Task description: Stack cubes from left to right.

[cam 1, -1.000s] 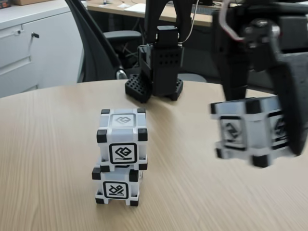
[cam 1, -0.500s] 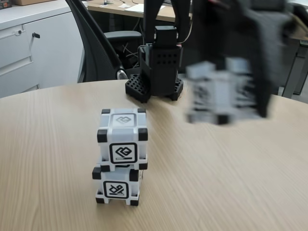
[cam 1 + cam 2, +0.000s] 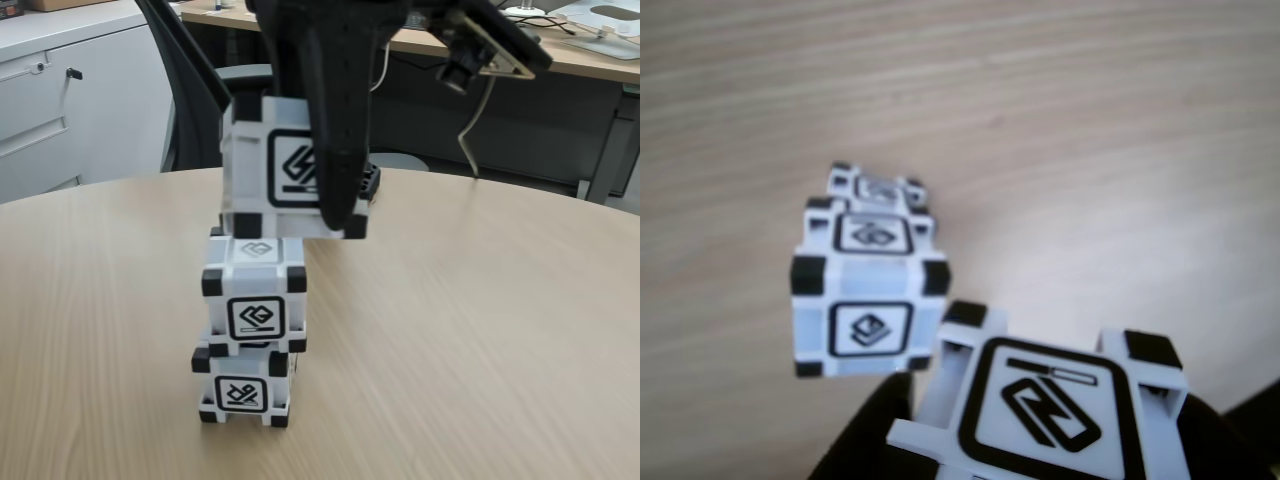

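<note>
Two cubes stand stacked on the wooden table (image 3: 480,330): a lower cube (image 3: 243,391) and an upper cube (image 3: 254,296), white with black corners and black-framed glyphs. A third cube (image 3: 270,165) hangs above and to the right of the stack, and my gripper (image 3: 318,190) is shut on it, one black finger (image 3: 335,120) crossing its front face. Its bottom edge sits level with the upper cube's top; whether they touch I cannot tell. In the other view the held cube (image 3: 1040,410) lies at the lower right of the stack (image 3: 868,300), seen from above.
The arm's black base (image 3: 371,186) stands at the back of the table behind the cubes. A small camera with a cable (image 3: 470,60) rides on the arm. An office chair (image 3: 195,90), a white cabinet (image 3: 60,90) and a desk stand beyond the table's curved far edge.
My gripper has carried the third cube from the right side of the table up and leftward until it hangs above and to the right of the stack. The two stacked cubes have not moved.
</note>
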Robot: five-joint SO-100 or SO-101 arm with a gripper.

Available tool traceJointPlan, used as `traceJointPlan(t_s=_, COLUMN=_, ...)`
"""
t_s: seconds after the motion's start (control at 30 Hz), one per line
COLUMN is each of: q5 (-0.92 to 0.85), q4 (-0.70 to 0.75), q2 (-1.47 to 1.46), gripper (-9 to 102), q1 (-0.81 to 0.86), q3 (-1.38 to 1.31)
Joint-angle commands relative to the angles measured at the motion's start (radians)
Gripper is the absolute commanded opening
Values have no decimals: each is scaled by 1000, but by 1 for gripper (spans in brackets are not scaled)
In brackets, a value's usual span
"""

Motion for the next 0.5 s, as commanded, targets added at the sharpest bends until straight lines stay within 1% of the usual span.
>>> traceJointPlan(t_s=0.0, q5=26, q4=5, q2=61, gripper=0, q1=23, q3=-44)
traceJointPlan(t_s=0.13, q5=74, q4=18, q2=63, gripper=0, q1=23, q3=-40)
traceJointPlan(t_s=0.27, q5=115, q4=103, q2=91, gripper=0, q1=21, q3=-40)
traceJointPlan(t_s=0.47, q5=121, q4=115, q2=160, gripper=0, q1=21, q3=-34)
